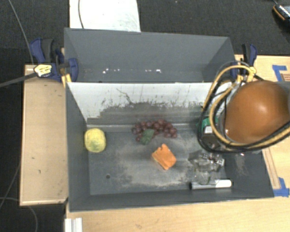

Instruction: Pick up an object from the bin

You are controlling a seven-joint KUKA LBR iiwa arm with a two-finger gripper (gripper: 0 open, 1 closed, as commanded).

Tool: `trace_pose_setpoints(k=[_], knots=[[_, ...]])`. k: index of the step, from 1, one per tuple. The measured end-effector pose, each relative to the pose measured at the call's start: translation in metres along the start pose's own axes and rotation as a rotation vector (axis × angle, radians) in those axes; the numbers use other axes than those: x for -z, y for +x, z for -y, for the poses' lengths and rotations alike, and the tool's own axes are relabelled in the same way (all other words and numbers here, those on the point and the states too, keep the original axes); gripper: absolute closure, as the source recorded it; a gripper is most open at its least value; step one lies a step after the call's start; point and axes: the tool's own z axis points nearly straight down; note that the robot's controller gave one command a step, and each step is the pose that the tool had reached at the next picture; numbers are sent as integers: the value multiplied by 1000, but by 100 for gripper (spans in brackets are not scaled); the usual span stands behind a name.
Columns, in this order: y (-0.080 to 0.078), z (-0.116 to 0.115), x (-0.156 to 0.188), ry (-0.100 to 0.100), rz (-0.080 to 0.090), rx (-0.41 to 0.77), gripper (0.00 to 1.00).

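My gripper [208, 162] is low over the bin floor at the front right, under the arm's orange dome. Just in front of it, by the front wall, lies a small grey and white bar-shaped thing [211, 183]; whether they touch I cannot tell. An orange wedge-shaped piece [164, 157] lies to the gripper's left, apart from it. Further back in the middle sits a bunch of dark purple grapes with a green leaf [153, 130].
A yellow-green ball [95, 140] rests near the bin's left wall. The arm with its looped cables covers the bin's right side. Bare floor lies between the ball and the orange piece.
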Motion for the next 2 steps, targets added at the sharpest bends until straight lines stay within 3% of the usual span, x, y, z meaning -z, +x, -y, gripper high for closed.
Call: trace_pose_setpoints(k=[1, 2], knots=[[-4, 6, -26, -10, 7, 593, 100], [-4, 7, 54, 0, 5, 162, 100]])
